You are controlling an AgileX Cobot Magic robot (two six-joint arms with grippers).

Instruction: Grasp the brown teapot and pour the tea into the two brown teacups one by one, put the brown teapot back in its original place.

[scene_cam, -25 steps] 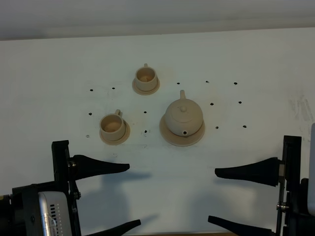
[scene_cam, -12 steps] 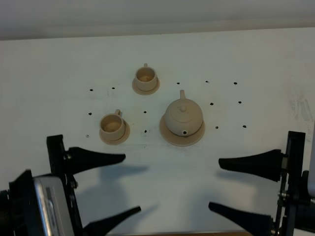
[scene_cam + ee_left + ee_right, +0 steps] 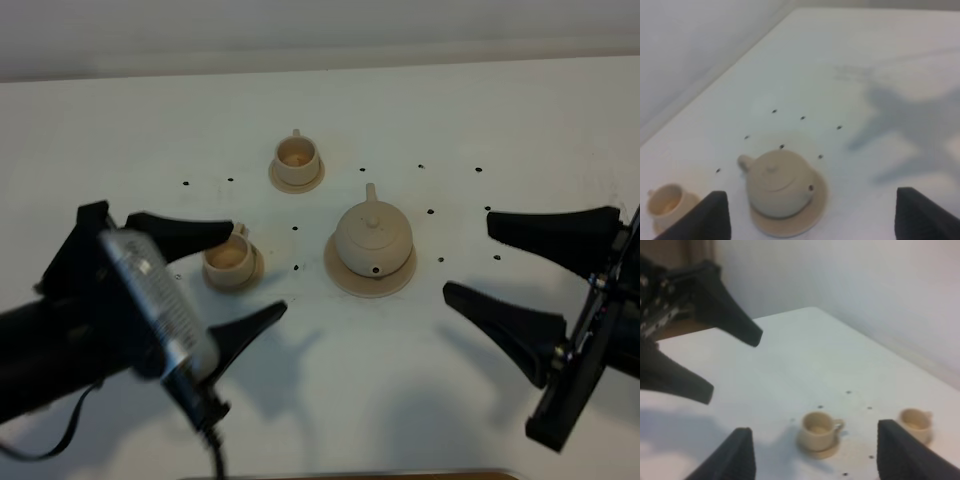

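Note:
The brown teapot [image 3: 373,235] stands on its wide saucer [image 3: 352,281] mid-table, spout toward the front and handle toward the back. Two brown teacups sit on small saucers, one farther back [image 3: 297,160] and one at front left [image 3: 229,262]. My left gripper [image 3: 256,269] is open, and its upper finger crosses over the front-left cup. To the right of the teapot my right gripper [image 3: 468,256] is open and holds nothing. The left wrist view shows the teapot [image 3: 777,182] between the fingers [image 3: 712,215], with one cup [image 3: 665,202] beside it. Both cups [image 3: 819,430] [image 3: 916,422] appear in the right wrist view.
The white table [image 3: 330,390] carries small dark dots around the tea set. A pale wall [image 3: 300,30] runs along the back edge. The left arm's black fingers [image 3: 730,315] show in the right wrist view.
Both arms rose and swung forward from the front edge toward the tea set. The left gripper now overlaps the front-left cup, and the right sits beside the teapot. Both stay open.

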